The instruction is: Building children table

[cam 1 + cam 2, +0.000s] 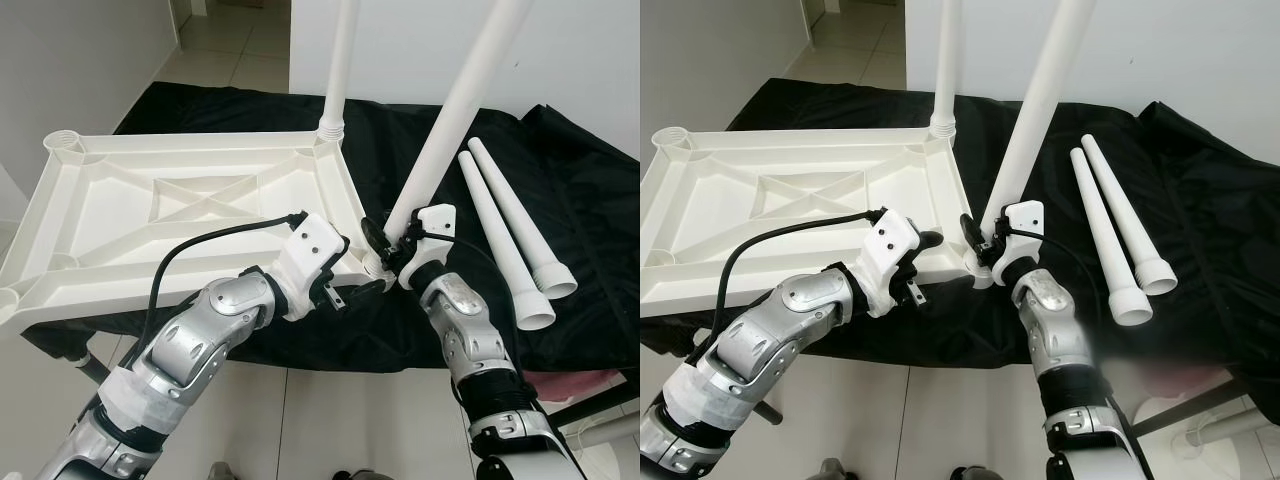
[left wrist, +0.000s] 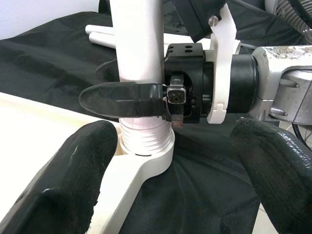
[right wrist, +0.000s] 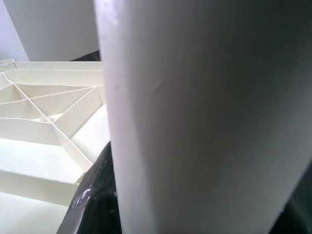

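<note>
The white tabletop (image 1: 190, 205) lies upside down on a black cloth. One white leg (image 1: 340, 70) stands upright in its far right corner. My right gripper (image 1: 385, 245) is shut on a second, tilted leg (image 1: 455, 110) just above its ribbed end. In the left wrist view that ribbed end (image 2: 144, 139) sits in the near right corner socket (image 2: 146, 163). My left gripper (image 1: 352, 290) is open at that corner, its fingers (image 2: 73, 180) spread on either side of the socket without touching the leg. In the right wrist view the leg (image 3: 195, 117) lies close along one finger (image 3: 92, 204).
Two loose white legs (image 1: 505, 235) lie side by side on the black cloth (image 1: 580, 190) to the right. An empty socket (image 1: 62, 143) sits at the tabletop's far left corner. Tiled floor lies below the near edge.
</note>
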You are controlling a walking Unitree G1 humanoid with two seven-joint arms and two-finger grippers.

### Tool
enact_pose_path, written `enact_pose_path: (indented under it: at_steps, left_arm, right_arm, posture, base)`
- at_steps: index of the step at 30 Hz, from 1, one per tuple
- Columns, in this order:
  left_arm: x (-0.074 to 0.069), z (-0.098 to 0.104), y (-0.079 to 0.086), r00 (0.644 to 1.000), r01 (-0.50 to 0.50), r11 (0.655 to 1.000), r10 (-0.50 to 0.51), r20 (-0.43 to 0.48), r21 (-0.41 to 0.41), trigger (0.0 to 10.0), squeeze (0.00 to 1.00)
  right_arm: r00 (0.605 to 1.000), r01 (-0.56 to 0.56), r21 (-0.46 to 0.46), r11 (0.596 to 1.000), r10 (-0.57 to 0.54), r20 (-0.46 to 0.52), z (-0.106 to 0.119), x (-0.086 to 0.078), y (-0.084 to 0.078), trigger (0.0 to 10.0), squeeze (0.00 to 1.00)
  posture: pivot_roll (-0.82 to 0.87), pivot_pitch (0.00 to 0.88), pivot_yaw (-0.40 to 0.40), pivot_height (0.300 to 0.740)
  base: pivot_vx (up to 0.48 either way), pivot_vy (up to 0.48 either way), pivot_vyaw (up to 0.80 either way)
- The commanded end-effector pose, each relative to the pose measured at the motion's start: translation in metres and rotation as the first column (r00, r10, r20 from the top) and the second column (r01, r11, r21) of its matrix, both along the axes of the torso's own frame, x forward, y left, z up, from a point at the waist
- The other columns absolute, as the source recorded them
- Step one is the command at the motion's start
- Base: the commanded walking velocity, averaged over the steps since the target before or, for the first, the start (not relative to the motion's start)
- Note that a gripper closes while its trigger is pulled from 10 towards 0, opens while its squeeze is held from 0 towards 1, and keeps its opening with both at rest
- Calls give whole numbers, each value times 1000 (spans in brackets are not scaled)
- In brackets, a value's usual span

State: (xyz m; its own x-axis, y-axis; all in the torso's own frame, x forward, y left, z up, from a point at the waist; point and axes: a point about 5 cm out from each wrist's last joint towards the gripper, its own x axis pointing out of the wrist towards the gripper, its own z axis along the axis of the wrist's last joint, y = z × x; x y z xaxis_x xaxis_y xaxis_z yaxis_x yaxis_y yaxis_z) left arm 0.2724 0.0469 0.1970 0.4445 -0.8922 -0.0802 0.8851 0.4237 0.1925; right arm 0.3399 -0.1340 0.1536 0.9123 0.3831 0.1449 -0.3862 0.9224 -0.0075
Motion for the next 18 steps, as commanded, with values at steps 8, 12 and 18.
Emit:
enact_pose_path:
  at_steps: [8,12,18]
  left_arm:
    - [-5,1,-2,997,83,996,-83,-5,19,10000,0]
    - [-6,1,-2,996,85,996,-85,-6,19,10000,0]
    - [-6,1,-2,996,88,996,-88,-7,20,10000,0]
  right_arm:
    - [999,-54,-203,978,53,-10,-35,-22,2,10000,0]
    - [996,-84,-192,978,81,-25,-38,-26,2,10000,0]
    - [996,-87,-192,977,84,-24,-38,-25,1,10000,0]
  posture:
    - [46,98,-48,740]
    - [44,98,-46,740]
    - [44,98,-45,740]
  base:
    - [0,0,0]
    - [0,0,0]
    - [0,0,0]
